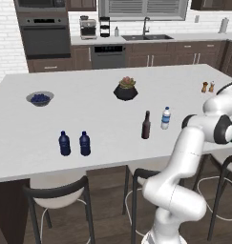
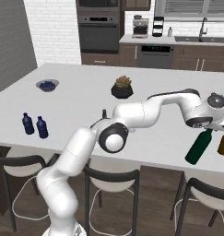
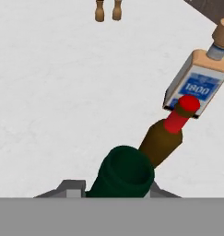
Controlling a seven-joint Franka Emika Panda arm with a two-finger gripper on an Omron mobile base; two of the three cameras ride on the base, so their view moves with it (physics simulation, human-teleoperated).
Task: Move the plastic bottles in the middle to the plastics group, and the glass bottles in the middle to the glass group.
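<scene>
Green glass wine bottle [image 2: 199, 146] is getting dropped off by the glass group's brown red-capped bottle [image 3: 165, 136]; gripper [image 2: 214, 123] sits over its neck, can't tell if it's let go. Next: back off, fetch the brown beer bottle [image 1: 146, 126]

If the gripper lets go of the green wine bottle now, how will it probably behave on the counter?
The green wine bottle leans in the right base view, so it may tip rather than settle upright. It is tall and round, so once down it would probably roll. The brown red-capped bottle stands close by, so the two could knock together.
</scene>
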